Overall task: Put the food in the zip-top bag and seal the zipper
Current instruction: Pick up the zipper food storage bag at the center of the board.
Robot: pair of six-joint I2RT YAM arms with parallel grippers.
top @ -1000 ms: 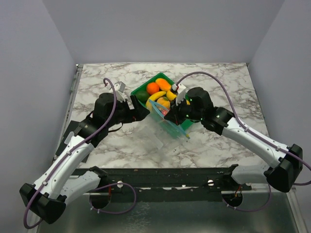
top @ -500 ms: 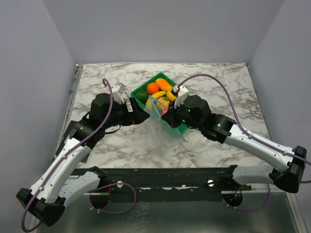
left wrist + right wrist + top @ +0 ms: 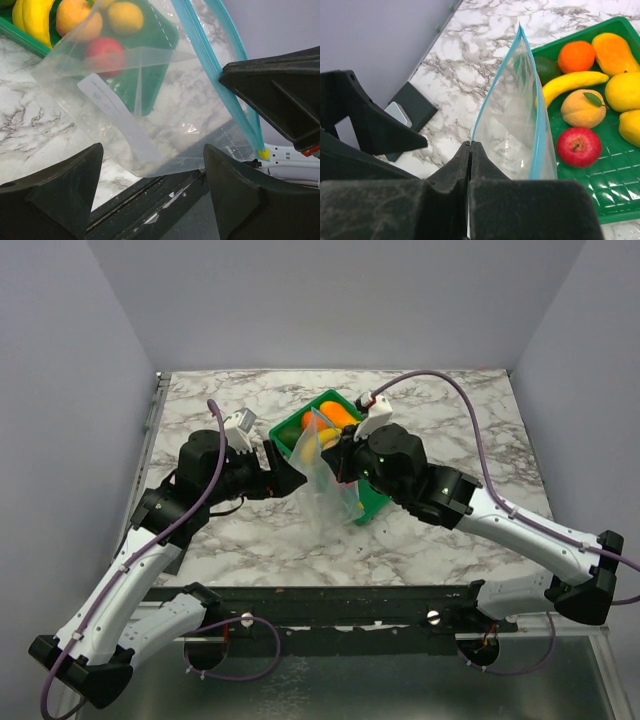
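The zip-top bag [image 3: 512, 125] hangs empty over the edge of the green tray [image 3: 600, 197] of food [image 3: 580, 107], pinched at its edge by the closed right end effector [image 3: 470, 150], with the left end effector [image 3: 152, 150] wide and empty beside it; the limp film may slip or its mouth collapse during loading.

Clear zip-top bag [image 3: 512, 132] hangs, zipper [image 3: 538, 125] open; food [image 3: 580, 108] lies in green tray [image 3: 620, 185].

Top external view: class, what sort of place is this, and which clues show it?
Probably a robotics lab test cell, not a kitchen: a left arm and right arm bolted at the edge of a marble-patterned table, plain grey walls boxing it in, toy-like fruit in a green tray.
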